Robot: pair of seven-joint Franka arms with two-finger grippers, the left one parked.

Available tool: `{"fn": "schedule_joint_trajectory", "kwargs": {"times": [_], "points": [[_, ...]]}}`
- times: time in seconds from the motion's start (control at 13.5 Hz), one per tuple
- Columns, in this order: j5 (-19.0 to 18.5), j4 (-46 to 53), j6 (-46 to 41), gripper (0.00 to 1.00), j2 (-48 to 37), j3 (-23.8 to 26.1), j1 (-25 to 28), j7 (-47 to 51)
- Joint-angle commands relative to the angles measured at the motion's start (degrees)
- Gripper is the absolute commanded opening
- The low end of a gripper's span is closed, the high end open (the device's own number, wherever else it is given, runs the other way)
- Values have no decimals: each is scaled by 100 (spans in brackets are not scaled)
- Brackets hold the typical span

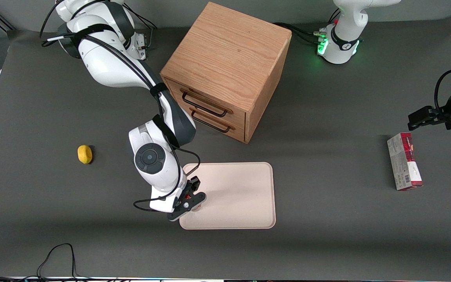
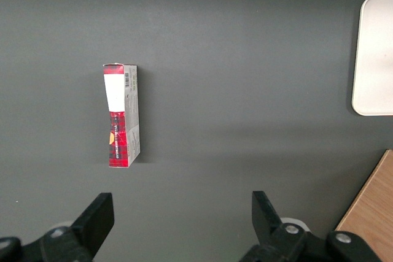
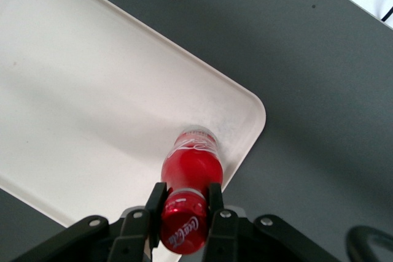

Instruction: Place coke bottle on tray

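The cream tray (image 1: 237,196) lies on the dark table, nearer the front camera than the wooden drawer cabinet. My right gripper (image 1: 188,200) hangs over the tray's corner at the working arm's end, near the front edge. In the right wrist view the gripper (image 3: 185,197) is shut on the neck of the coke bottle (image 3: 191,164), just below its red cap. The bottle stands upright with its base over the tray (image 3: 92,90), close to the rounded corner. I cannot tell whether the base touches the tray. In the front view only a bit of red of the bottle (image 1: 188,196) shows between the fingers.
A wooden cabinet (image 1: 225,66) with two drawers stands farther from the camera than the tray. A yellow lemon-like object (image 1: 85,154) lies toward the working arm's end. A red-and-grey carton (image 1: 404,166) lies toward the parked arm's end and also shows in the left wrist view (image 2: 123,118).
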Motion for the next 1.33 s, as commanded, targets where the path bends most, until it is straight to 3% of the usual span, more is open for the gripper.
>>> {"fn": "schedule_joint_trajectory", "kwargs": {"times": [0.0, 0.44, 1.04, 1.26], "points": [[-29, -51, 116, 100, -10, -2, 3, 53], [-38, -42, -59, 100, -465, -2, 21, 53], [-73, -51, -2325, 100, -2083, -29, -14, 36], [-56, -294, -2933, 100, -2619, -344, -84, -17]]}}
